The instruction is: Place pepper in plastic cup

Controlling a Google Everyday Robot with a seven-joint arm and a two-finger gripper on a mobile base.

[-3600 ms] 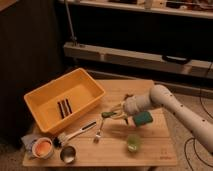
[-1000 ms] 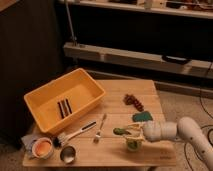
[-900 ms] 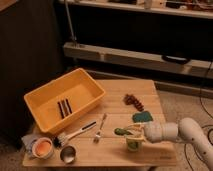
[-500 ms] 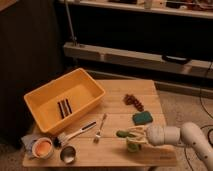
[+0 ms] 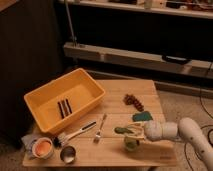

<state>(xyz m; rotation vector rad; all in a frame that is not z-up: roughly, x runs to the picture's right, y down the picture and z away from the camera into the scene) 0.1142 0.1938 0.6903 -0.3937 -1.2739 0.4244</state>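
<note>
Claw closed on the pepper, held directly above the cup near the front edge of the bench, the pepper's free end sticking out to the left of the cup.

pepper: green, above cup rim | plastic cup: upright | gripper: over cup

Likely a lab: gripper over wooden table, cabled shelving.
</note>
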